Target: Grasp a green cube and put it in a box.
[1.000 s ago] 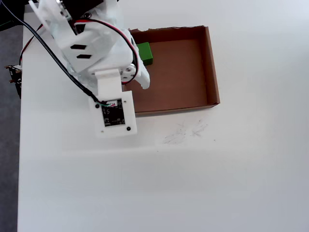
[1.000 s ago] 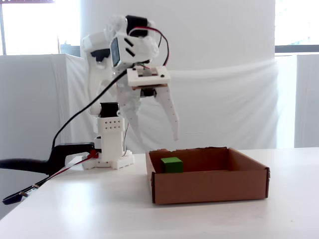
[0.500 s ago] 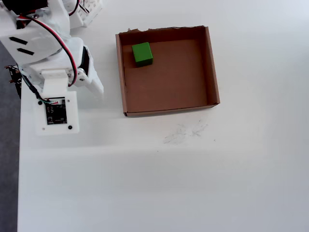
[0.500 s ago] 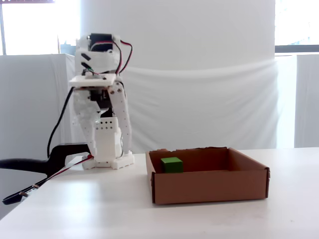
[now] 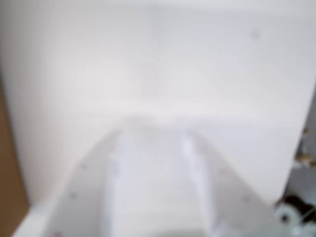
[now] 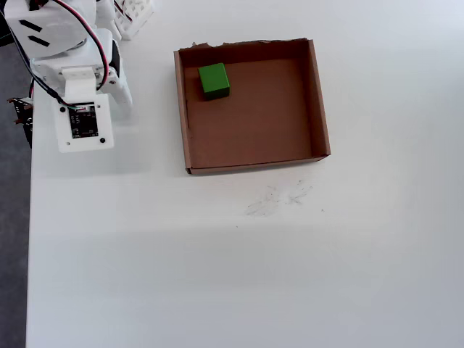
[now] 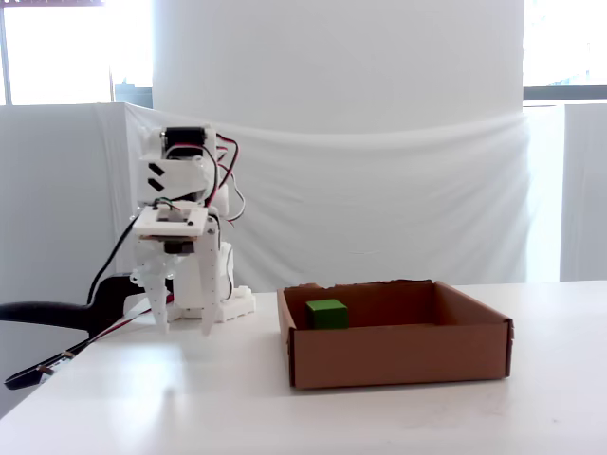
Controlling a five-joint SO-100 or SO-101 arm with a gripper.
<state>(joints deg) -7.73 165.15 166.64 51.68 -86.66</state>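
since the green cube (image 6: 214, 80) already sits flat on the floor of the box (image 6: 317, 101), in the corner nearest the arm's side and just beside the ragged torn wall, you can treat the placing step as done, judging from how things lie. in the fixed view the cube (image 7: 327, 314) rests low inside the cardboard walls (image 7: 398, 355), apart from everything else, so nothing is propping it.

your gripper (image 7: 184, 328) hangs over the bare counter (image 6: 217, 275) well apart from the box, tips pointing down near the surface beside the arm's base (image 7: 228, 305). its two fingers stand spread with a gap between them, and they hold nothing. that fits an arm parked clear of the box so the cube is left alone.

the wrist view is too blurred to add much: you see the pale fingers (image 5: 197, 177) over white counter, a brown strip of the box at the left edge, and the floor and some parts at the right.
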